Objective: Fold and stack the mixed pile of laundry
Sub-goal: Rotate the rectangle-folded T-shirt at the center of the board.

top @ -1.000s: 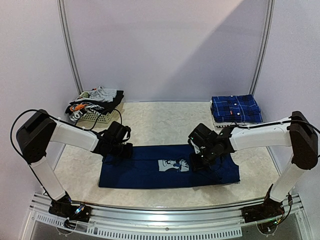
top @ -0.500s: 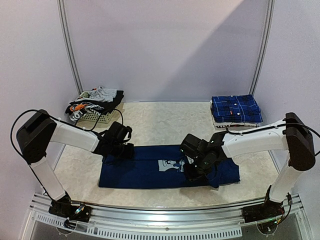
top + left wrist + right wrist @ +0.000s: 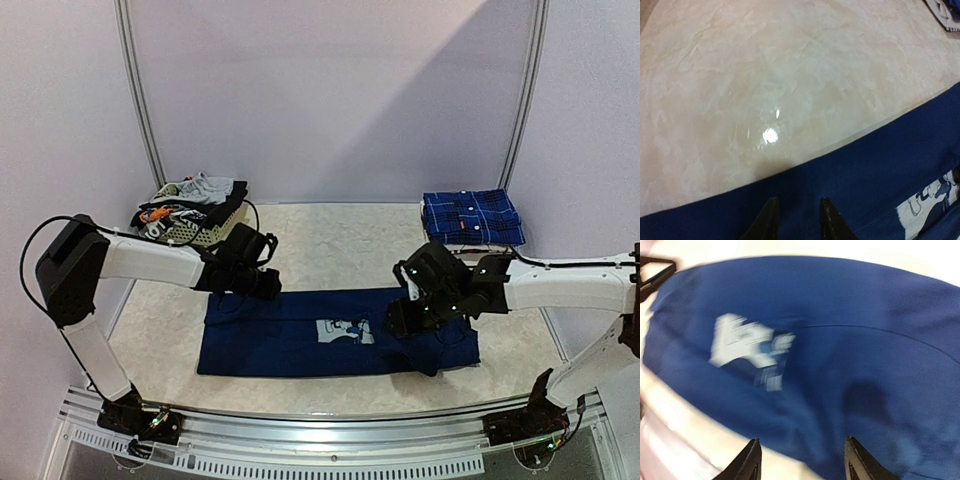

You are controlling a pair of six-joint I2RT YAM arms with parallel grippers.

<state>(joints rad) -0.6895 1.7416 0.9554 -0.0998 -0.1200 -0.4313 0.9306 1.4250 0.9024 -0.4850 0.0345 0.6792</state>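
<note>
The navy T-shirt [image 3: 300,345] with its pale cartoon print [image 3: 347,331] lies folded into a long strip mid-table. My left gripper [image 3: 264,284] hovers at the shirt's far edge, left of centre. In the left wrist view its fingers [image 3: 771,220] stand slightly apart over flat navy fabric [image 3: 880,165], gripping nothing. My right gripper [image 3: 400,318] is over the shirt's right part, just right of the print. The blurred right wrist view shows its fingers [image 3: 751,460] wide apart above the shirt [image 3: 850,340] near its front edge. More of the laundry pile [image 3: 190,205] fills a basket at the back left.
A white slatted basket [image 3: 205,236] stands at the back left under the heaped garments. A folded blue-and-black plaid shirt [image 3: 470,217] rests at the back right. The pale marbled tabletop [image 3: 330,250] stretches between them, and a metal rail [image 3: 330,435] runs along the near edge.
My right gripper has opened, letting go of the navy shirt, and risen a little. My left gripper has shifted right and farther back along the shirt's far edge.
</note>
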